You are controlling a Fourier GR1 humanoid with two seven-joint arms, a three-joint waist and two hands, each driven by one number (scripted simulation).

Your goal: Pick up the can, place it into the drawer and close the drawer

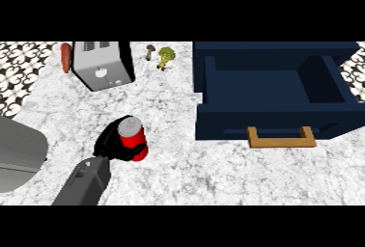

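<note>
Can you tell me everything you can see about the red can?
The red can has a silvery grey top and looks like metal. It stands on the white marbled counter, leaning a little, left of the open dark blue drawer and below the toaster. The left hand, black, curls round its left side and hides part of it. Nothing else touches it. No label can be made out.

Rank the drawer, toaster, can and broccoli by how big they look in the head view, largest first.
1. drawer, dark blue and open
2. toaster
3. can, red, partly hidden by the left hand curled round it
4. broccoli
</note>
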